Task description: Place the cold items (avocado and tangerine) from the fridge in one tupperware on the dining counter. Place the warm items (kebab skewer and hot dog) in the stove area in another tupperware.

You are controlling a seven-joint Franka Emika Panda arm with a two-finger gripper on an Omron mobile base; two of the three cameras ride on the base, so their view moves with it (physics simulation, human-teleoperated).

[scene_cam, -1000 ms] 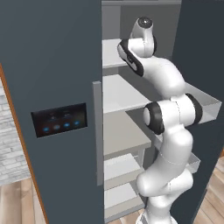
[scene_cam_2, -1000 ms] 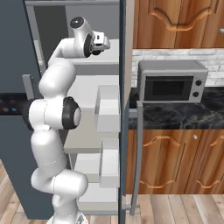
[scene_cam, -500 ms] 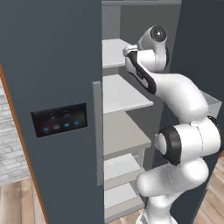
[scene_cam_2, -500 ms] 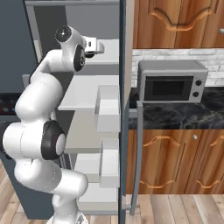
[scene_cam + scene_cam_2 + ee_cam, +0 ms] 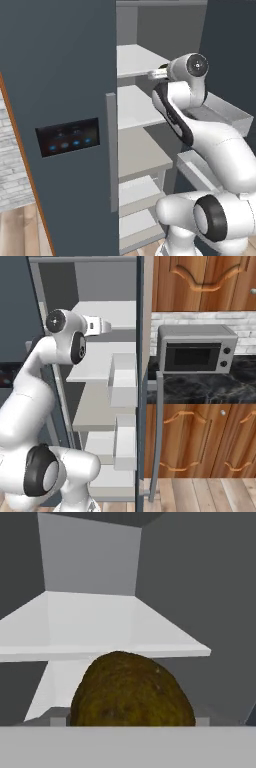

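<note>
While the arm (image 5: 200, 135) reaches from the base up into the open fridge (image 5: 60, 75), its hand sits at the level of the upper shelves (image 5: 131, 59), pointing inward. From the right base camera the gripper (image 5: 102, 325) shows as a small white block just in front of the top shelf (image 5: 112, 308), beside the door bins (image 5: 124, 378).

Seen from the hand camera, the avocado (image 5: 131, 693) — a brown, rough-skinned lump — fills the lower middle, very close to the hand, with a white shelf (image 5: 95, 627) running back behind it to the grey rear wall. The finger tips just show near the bottom edge, one on each side of the avocado. I cannot tell whether the jaws stand free or already grip the fruit — only that they are spread wide.

Right of the fridge stand a microwave (image 5: 196, 350) on a dark counter (image 5: 210, 387) and wooden cabinets (image 5: 200, 281).
</note>
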